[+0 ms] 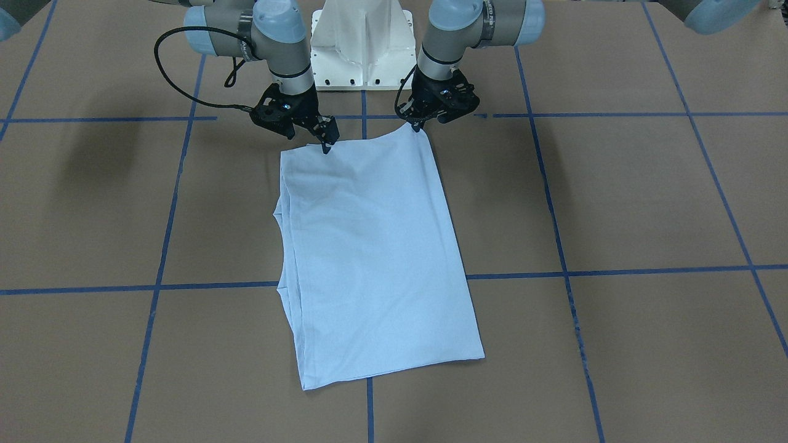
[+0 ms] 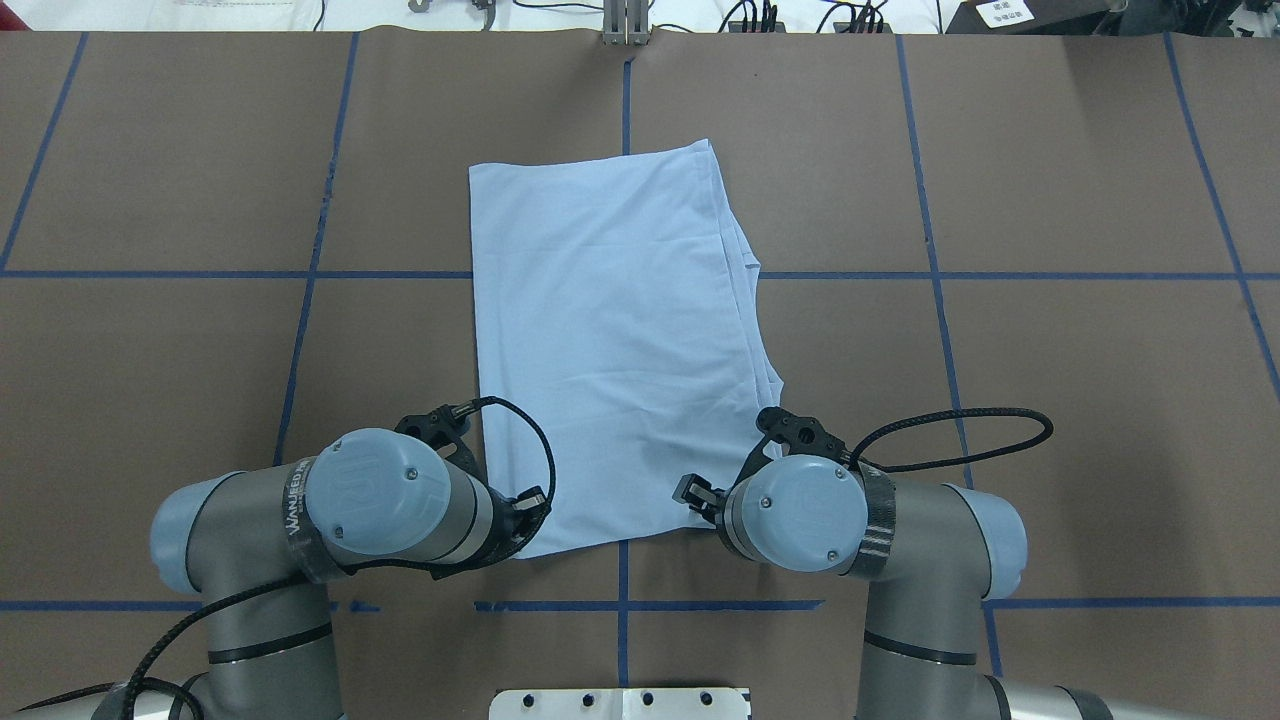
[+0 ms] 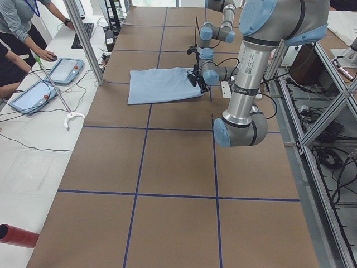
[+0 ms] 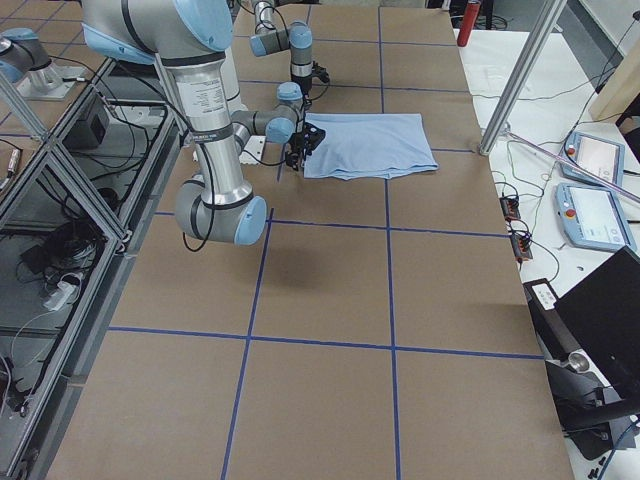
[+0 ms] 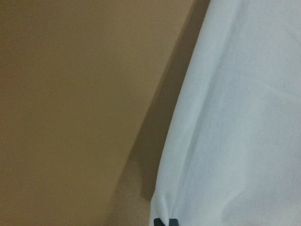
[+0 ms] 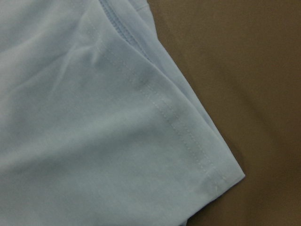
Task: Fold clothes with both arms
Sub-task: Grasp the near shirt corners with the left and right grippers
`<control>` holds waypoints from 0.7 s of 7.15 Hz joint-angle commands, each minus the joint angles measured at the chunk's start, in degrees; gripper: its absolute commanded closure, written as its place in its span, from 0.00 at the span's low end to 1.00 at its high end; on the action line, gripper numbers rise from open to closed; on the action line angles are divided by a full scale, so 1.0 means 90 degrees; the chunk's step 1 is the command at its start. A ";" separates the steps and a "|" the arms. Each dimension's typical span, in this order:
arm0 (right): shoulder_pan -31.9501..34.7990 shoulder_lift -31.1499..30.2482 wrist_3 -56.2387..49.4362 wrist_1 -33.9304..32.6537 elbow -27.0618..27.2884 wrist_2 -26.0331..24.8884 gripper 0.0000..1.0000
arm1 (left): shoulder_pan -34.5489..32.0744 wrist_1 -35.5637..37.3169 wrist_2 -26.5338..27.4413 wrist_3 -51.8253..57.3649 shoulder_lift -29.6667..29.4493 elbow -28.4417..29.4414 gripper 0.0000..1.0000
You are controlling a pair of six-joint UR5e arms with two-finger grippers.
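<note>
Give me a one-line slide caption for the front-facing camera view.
Left gripper and right gripper at the robot-side edge of a folded light-blue T-shirt on a brown table gridded with blue tape.

T-shirt (folded) on table.

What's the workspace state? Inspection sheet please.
Surface: brown table with blue tape grid, flat.
Job's things: pale blue folded T-shirt lying flat, centre.
Clutter: nothing seen.
Grippers: left black two-finger gripper pinching one robot-side shirt corner; right black two-finger gripper at the other, grip unclear.
Cables: black cable loop at each wrist.
Surroundings: people at blue-framed tablets beside table; red cylinder.
</note>
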 commanded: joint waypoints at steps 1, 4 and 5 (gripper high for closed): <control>-0.0015 0.0024 -0.0003 0.0009 -0.0135 -0.0114 0.00 | 0.0000 0.0000 -0.0001 0.0000 0.0008 -0.0010 1.00; 0.0004 0.0024 -0.0032 0.0009 -0.0126 -0.0114 0.55 | 0.0000 0.0000 -0.0001 0.0000 0.0018 -0.0010 1.00; 0.0014 0.0034 -0.0062 0.0009 -0.0116 -0.0105 0.77 | 0.0000 0.0000 -0.0001 0.0000 0.0028 -0.0010 1.00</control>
